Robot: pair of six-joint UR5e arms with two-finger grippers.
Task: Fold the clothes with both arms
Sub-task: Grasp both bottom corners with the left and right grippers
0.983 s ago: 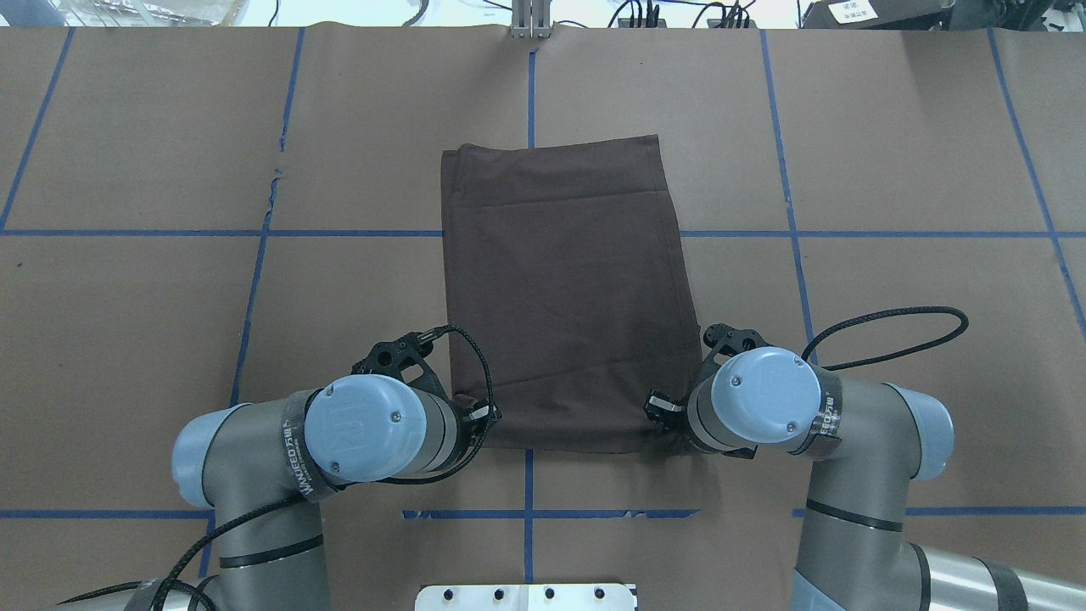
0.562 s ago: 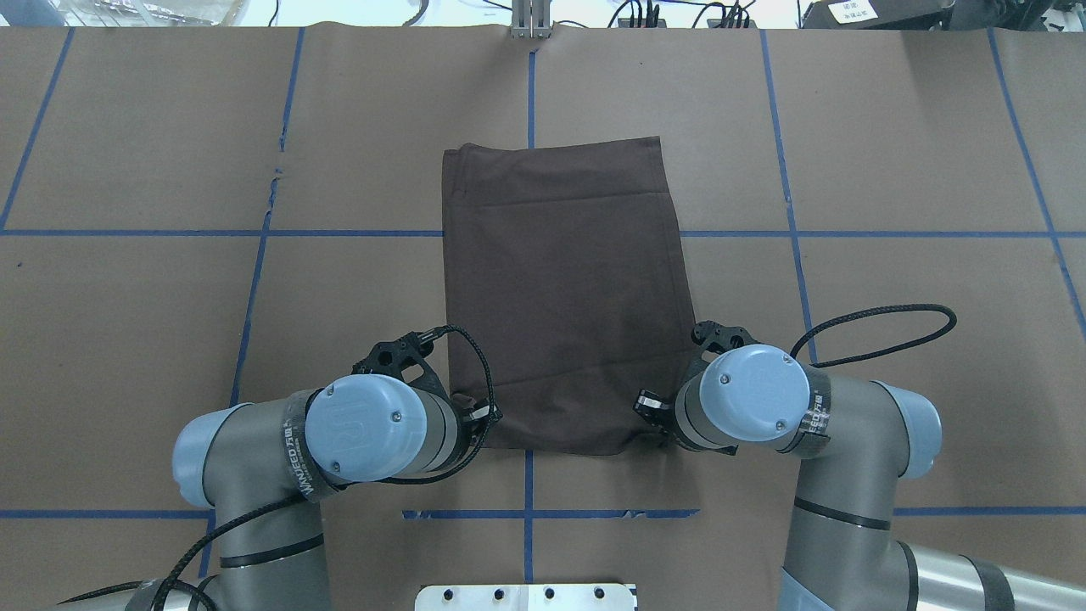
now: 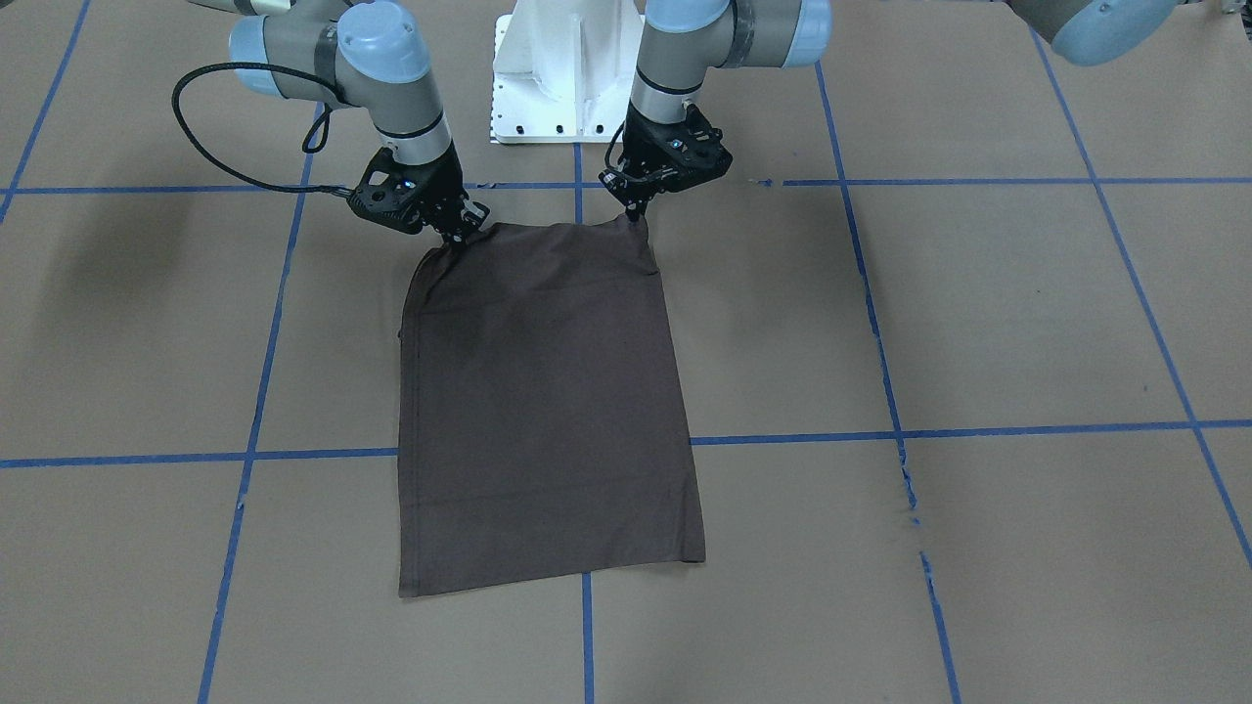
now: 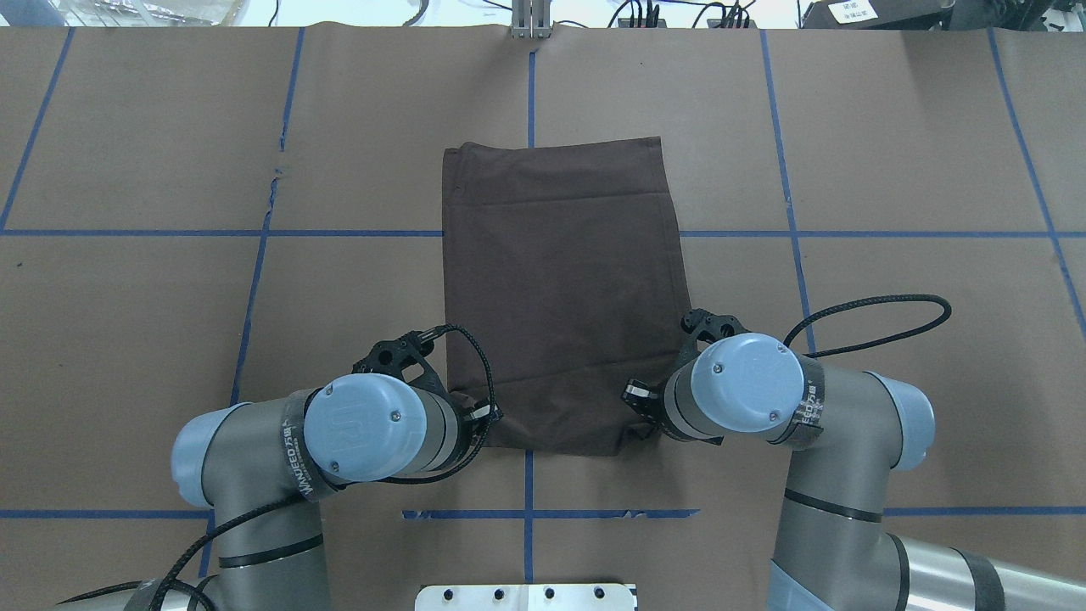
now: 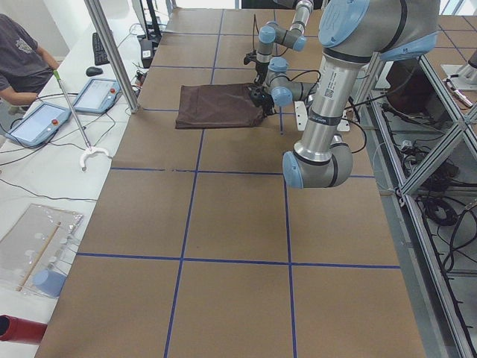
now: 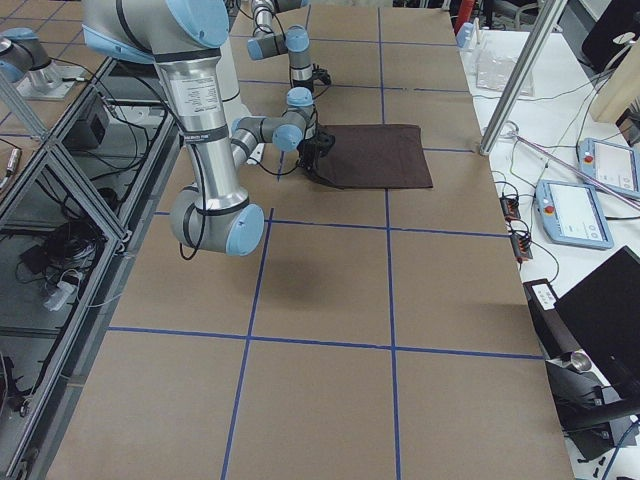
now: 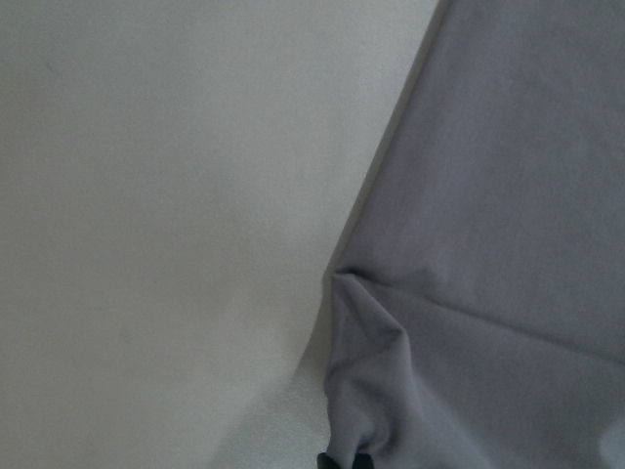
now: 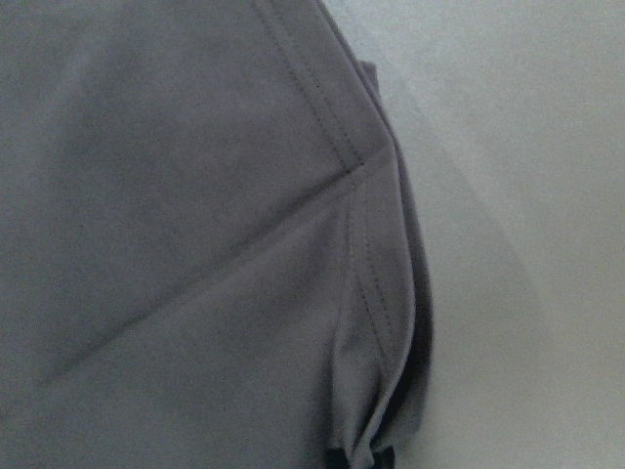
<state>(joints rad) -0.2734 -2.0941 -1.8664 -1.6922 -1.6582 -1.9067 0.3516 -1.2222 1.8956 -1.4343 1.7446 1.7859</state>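
A robotics lab: silver-grey jointed robot arms with light blue caps (image 4: pixel 254 475) stand at a brown-papered counter (image 5: pixel 238 216) gridded with blue tape lines (image 4: pixel 339 232), framed by slotted aluminium posts (image 5: pixel 112 52), with tablet-like control pendants (image 6: pixel 578 213) on a white side bench (image 5: pixel 37 183) beside a person in a grey T-shirt (image 5: pixel 19 56).

Bright, even light from above — only faint, soft-edged shadows fall on the table (image 3: pixel 978 313). The fixed views are sharp. Both wrist views are pale and washed out: the brown shirt (image 7: pixel 508 195) looks grey, blurring toward the bottom edge.
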